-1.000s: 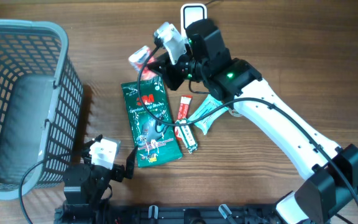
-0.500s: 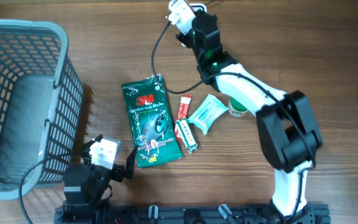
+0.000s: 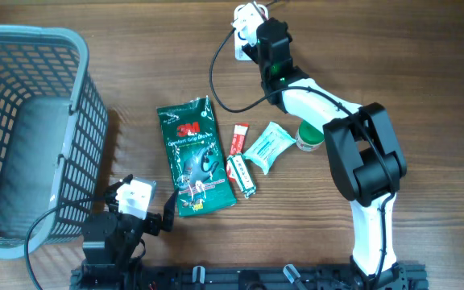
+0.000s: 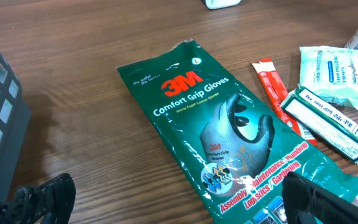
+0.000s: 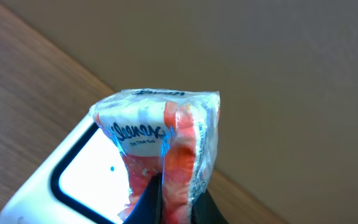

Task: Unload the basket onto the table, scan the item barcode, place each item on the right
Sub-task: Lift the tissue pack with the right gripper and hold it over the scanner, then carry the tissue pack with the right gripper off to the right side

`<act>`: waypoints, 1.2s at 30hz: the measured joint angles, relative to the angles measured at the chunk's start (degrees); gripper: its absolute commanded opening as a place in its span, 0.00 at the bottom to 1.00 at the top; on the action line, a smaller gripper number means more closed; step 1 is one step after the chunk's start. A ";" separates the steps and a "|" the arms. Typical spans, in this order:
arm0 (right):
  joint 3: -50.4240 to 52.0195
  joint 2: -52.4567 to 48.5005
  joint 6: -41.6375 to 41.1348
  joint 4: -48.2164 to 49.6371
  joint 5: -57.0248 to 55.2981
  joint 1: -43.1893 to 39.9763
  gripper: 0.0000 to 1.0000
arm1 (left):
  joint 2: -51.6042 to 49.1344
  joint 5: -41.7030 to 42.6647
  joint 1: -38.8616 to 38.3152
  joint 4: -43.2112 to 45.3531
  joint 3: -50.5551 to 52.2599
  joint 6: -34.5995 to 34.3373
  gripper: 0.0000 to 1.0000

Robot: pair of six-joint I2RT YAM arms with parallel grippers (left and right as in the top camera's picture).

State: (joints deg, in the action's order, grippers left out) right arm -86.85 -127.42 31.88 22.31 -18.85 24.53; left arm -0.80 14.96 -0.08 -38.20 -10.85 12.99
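My right gripper (image 5: 178, 200) is shut on a small red-and-white plastic-wrapped pack (image 5: 160, 130), pinching its lower edge. The pack hangs just over the white scanner (image 5: 73, 177), whose bright window shows behind it. In the overhead view the right arm (image 3: 276, 60) reaches to the table's far edge and hides both the pack and most of the scanner. My left gripper (image 4: 179, 205) is open low at the near edge, its fingers just left of a green 3M gloves pack (image 4: 222, 134), holding nothing.
A grey wire basket (image 3: 22, 137) stands at the left. Right of the gloves pack (image 3: 193, 157) lie a red stick pack (image 3: 238, 138), a white-green box (image 3: 242, 177), a teal wipes pack (image 3: 268, 147) and a green-capped bottle (image 3: 308, 138).
The right arm has swung from above the gloves pack to the table's far edge, carrying the red-and-white pack over the scanner. The left arm has not moved.
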 measured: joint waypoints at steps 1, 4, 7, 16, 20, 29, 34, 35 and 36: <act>-0.87 0.00 -0.17 -1.40 -0.87 0.00 0.04 | 0.00 0.00 0.00 0.00 0.00 0.00 1.00; -5.05 0.15 -0.70 -8.41 -5.51 -0.04 0.04 | 0.00 0.00 0.00 0.00 0.00 0.00 1.00; -7.13 3.58 -2.01 -20.90 -10.62 -1.31 0.05 | 0.00 0.00 0.00 0.02 0.00 0.00 1.00; -9.27 17.81 -19.67 -47.54 -18.69 -32.35 0.04 | 0.00 0.00 0.00 0.02 0.00 0.00 1.00; -5.60 17.03 -27.43 -48.65 -9.70 -50.45 0.04 | 0.00 0.00 0.00 0.02 0.00 0.00 1.00; -1.29 6.60 -39.82 -47.45 13.99 -70.58 0.59 | 0.00 0.00 0.00 0.02 0.00 0.00 1.00; -0.72 4.87 -42.40 -47.56 21.11 -70.27 1.00 | 0.00 0.00 0.00 0.00 0.00 0.00 1.00; -0.72 5.75 -43.43 -47.67 24.63 -70.23 1.00 | 0.00 0.00 0.00 0.00 0.00 0.00 1.00; -0.72 6.69 -44.74 -47.87 27.23 -70.23 0.99 | 0.00 0.00 0.00 0.02 0.00 0.00 1.00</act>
State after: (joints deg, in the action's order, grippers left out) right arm -87.57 -120.73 -12.86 -25.56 8.38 -45.69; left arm -0.80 14.96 -0.08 -38.17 -10.85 12.99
